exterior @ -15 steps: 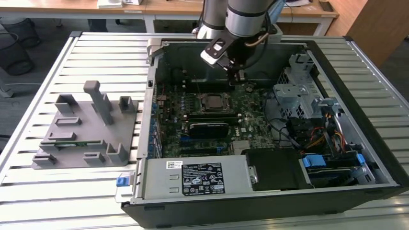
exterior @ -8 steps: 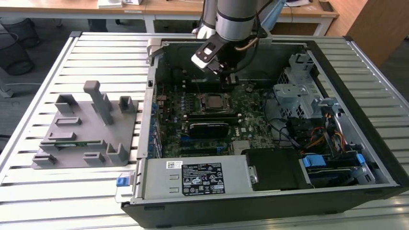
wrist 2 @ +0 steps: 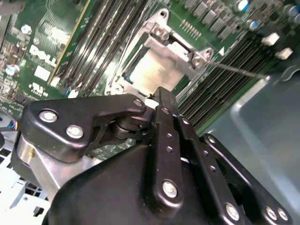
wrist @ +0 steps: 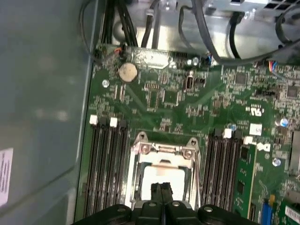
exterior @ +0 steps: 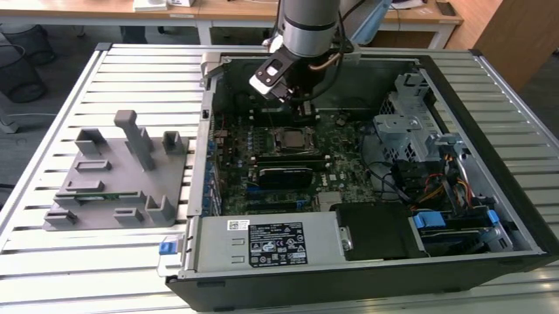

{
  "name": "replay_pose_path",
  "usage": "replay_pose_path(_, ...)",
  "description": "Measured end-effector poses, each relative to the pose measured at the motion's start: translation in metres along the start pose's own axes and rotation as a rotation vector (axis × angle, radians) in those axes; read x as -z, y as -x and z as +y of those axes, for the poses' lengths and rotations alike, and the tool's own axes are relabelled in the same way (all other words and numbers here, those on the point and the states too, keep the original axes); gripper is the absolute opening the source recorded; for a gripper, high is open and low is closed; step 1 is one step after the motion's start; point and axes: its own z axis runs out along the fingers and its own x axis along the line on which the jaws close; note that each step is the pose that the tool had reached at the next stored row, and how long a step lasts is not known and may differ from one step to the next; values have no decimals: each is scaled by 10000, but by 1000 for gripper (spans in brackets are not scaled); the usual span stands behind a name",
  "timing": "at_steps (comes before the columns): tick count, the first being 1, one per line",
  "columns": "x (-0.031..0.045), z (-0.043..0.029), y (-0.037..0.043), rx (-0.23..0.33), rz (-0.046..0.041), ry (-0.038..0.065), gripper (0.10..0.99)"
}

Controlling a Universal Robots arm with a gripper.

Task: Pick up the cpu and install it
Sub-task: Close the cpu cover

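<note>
Case (exterior: 476, 108) open on top, with walls on all sides. Gripper (exterior: 303, 114) hangs over the socket (exterior: 291, 139), fingers pressed together above the cpu (wrist: 161, 173). Memory slots (wrist: 108, 168) flank the socket closely on both sides. Drive cage (exterior: 406, 124) and cables (exterior: 436, 190) crowd centre right of the exterior view. Slatted table (exterior: 140, 72) gives room at upper left; holder block (exterior: 118, 176) fills lower left.

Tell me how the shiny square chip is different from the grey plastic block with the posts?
The cpu is small, flat and shiny metal; the grey holder block is much bigger, dull plastic, with upright posts. The cpu lies in the socket on the motherboard; the block stands outside the case on the slatted table. Both are greyish.
</note>
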Motion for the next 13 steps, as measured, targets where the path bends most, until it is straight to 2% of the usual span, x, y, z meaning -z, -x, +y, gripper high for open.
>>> replay_pose_path(6, -29, -151, -15, 2, 1, 1, 106)
replay_pose_path(9, -64, -218, -22, 1, 1, 1, 106)
replay_pose_path(10, -99, -238, -23, 2, 0, 0, 106)
replay_pose_path(13, -155, -245, -23, 3, 1, 1, 106)
